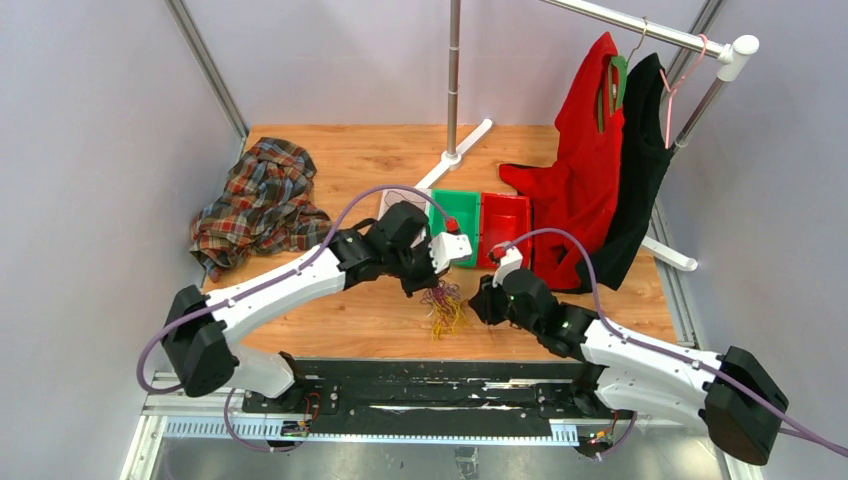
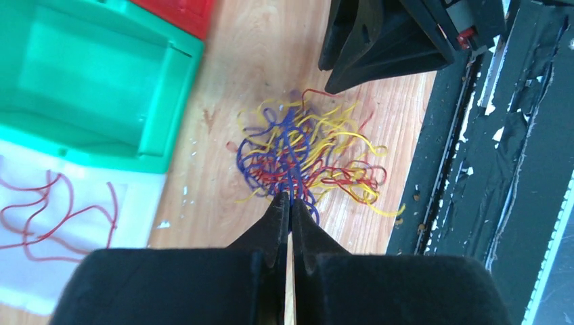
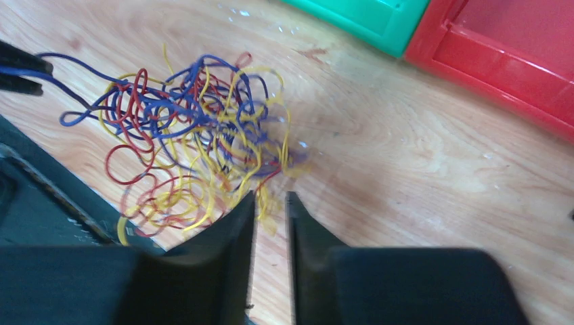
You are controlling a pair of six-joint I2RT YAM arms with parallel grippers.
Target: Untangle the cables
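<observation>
1. Shirt (image 1: 258,200): plaid, crumpled, far left of the table (image 1: 340,150), well apart from the work.

2. Sheet (image 2: 61,210): white, flat, left of the green bin. A few loose red strands lie on it.

3. Left gripper (image 2: 290,202): jaws clenched on two purple strands at the left edge of the bunch. The strands run from the tips straight into the tangle.

4. Cables (image 2: 304,159): one knotted bunch of red, yellow and purple strands. It hangs from the left gripper, above bare wood between the two grippers, on the near side of the bins and just beside the black base rail (image 2: 474,169).

5. Green bin (image 1: 457,240), red bin (image 1: 505,228): side by side, just beyond the bunch.

6. Right gripper (image 3: 271,203): jaws slightly parted with nothing between them. The tips are at the right edge of the bunch, with yellow loops just beside them.

7. Garments (image 1: 590,150): red and black, hanging on the rack, far right.

Hazards, as judged:
- With the bunch unpinned, pulling the purple strands would likely drag the whole tangle along or cinch its knots tighter.
- The thin strands may slip out of the pinch.
- The right jaws, closing blind, could trap several colours at once.
- The bunch is close to the rail, so a near-side tug could snag loops there.
</observation>
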